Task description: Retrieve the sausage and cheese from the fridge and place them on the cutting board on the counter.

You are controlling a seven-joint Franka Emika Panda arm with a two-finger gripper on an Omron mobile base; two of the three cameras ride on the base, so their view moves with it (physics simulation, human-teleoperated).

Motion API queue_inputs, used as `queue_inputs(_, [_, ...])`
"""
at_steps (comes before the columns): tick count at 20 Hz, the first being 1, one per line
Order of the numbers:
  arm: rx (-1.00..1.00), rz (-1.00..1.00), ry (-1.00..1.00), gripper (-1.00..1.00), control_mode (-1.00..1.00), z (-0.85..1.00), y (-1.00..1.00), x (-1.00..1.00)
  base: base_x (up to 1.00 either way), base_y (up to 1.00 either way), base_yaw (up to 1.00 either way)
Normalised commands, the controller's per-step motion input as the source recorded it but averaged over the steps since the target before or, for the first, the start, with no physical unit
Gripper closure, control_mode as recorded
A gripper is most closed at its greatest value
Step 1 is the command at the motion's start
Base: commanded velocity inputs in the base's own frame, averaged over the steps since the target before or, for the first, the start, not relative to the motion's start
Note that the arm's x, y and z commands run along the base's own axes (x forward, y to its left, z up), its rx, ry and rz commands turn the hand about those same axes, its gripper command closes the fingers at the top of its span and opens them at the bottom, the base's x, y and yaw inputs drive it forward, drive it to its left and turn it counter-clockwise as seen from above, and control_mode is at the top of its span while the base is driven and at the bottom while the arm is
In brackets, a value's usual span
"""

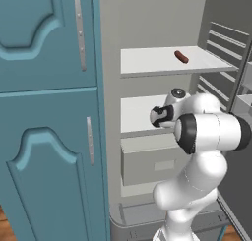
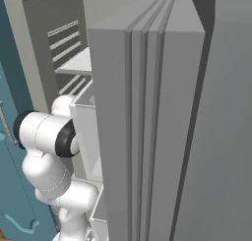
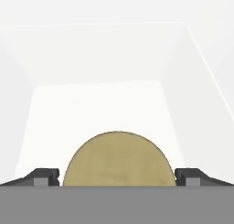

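The end effector point(image 3: 117, 176) brackets the cheese point(image 3: 119, 159) on a white fridge point(image 1: 162, 112) shelf, fingers beside its flanks; whether they grip cannot be told. The firm, light round likely suits a hold across its widest part. The sausage point(image 1: 181, 56) lies one shelf above.

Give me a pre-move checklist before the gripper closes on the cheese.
1. Fridge door open: ok.
2. Cheese centred between the fingertips: ok.
3. Gripper spread wider than the cheese: ok, one tip each side.
4. Pads touching the cheese: cannot tell, the sides sit close.
5. Sausage clear of the reach: ok, it lies on the upper shelf, above the hand.
6. Cutting board ready: cannot tell.
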Motion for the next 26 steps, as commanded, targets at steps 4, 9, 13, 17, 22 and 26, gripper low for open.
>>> queue_inputs(4, [0.00,0.00,0.01,-1.00,-1.00,-0.21,-0.01,0.13,0.00,0.00,0.00])
queue_inputs(9, [0.00,0.00,0.00,-1.00,-1.00,-0.18,0.00,0.08,0.00,0.00,0.00])
queue_inputs(13, [0.00,0.00,0.00,1.00,-1.00,-0.20,0.00,0.01,0.00,0.00,0.00])
queue_inputs(17, [0.01,0.00,0.03,1.00,-1.00,-0.20,-0.01,-0.24,0.00,0.00,0.00])
queue_inputs(22, [0.00,0.00,0.00,1.00,-1.00,-0.13,0.00,-0.55,0.00,0.00,0.00])
queue_inputs(26, [0.00,0.00,-0.01,1.00,-1.00,-0.01,0.00,-0.05,0.00,0.00,0.00])
